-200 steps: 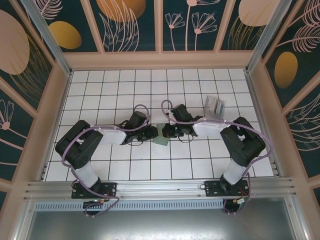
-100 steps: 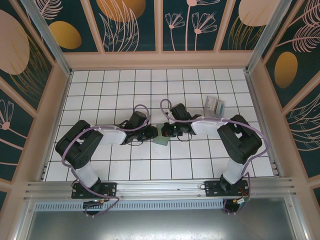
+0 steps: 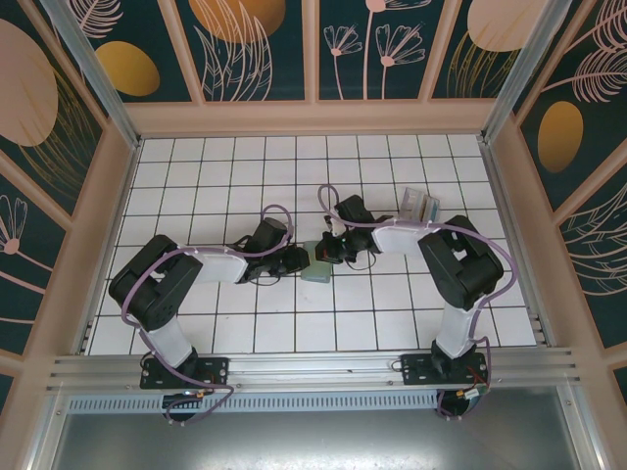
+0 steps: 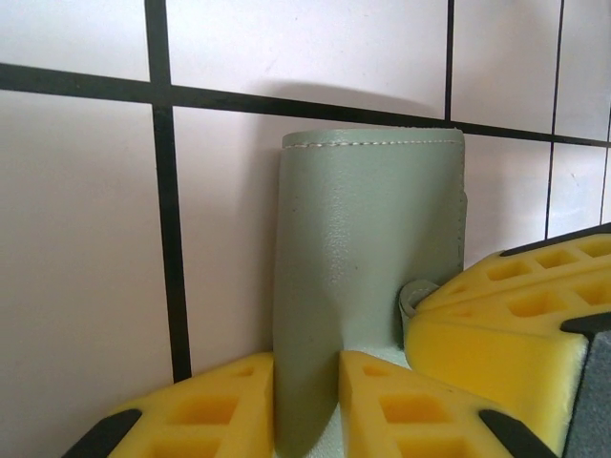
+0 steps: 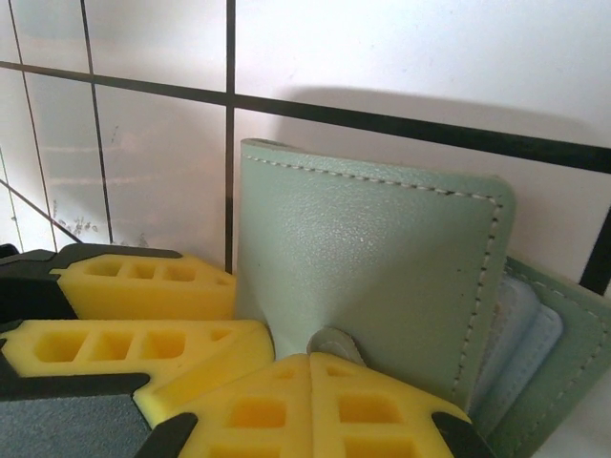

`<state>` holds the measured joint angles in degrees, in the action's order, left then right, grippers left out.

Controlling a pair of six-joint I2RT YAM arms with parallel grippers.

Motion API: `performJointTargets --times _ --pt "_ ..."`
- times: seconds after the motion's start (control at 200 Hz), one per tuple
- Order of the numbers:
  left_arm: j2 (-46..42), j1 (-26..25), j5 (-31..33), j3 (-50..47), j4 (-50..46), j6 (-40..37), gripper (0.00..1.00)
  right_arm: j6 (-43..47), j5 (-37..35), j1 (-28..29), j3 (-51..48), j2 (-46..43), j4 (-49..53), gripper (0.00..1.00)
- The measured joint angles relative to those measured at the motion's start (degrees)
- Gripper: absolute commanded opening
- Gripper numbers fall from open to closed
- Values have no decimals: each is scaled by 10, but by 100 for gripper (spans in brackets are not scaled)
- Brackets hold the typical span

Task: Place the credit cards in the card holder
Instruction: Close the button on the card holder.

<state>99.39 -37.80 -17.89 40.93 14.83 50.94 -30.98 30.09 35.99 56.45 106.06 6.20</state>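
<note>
The sage-green card holder (image 3: 318, 263) lies between both grippers at mid-table. In the left wrist view the card holder (image 4: 368, 239) curves upward, and my left gripper (image 4: 305, 372) is shut on its near edge. My right gripper's yellow fingers (image 4: 506, 315) press in from the right. In the right wrist view the card holder (image 5: 382, 258) has its flap lifted, showing pale inner pockets (image 5: 523, 334). My right gripper (image 5: 310, 363) is shut on the flap beside a grey snap. From above, the left gripper (image 3: 299, 261) and right gripper (image 3: 331, 253) face each other. No credit cards are in view.
A small clear plastic stand (image 3: 419, 208) with greyish-teal contents stands at the back right, behind the right arm. The white tiled floor (image 3: 225, 176) is ringed by tan walls, with a metal rail along the near edge.
The right arm's elbow has swung back and left, and its gripper has shifted slightly toward the back. The holder stays held between both grippers. The left arm has hardly moved.
</note>
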Motion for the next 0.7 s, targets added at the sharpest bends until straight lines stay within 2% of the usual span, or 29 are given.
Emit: performJointTargets --times 0.09,0.32,0.551,0.631,0.701 --pt "0 0 0 0 0 0 28 0 -10 4 -6 -14 -5 1" --pt "-20 -2 6 -4 -1 1 28 7 -70 22 -9 -59 18 35" --pt "-115 1 47 -16 -6 7 27 21 -112 17 -14 -181 19 42" --pt "-156 6 81 -15 -26 2 31 28 -143 17 -28 -232 14 47" --pt "-195 9 125 -15 -49 -12 42 38 -191 17 -52 -289 7 53"
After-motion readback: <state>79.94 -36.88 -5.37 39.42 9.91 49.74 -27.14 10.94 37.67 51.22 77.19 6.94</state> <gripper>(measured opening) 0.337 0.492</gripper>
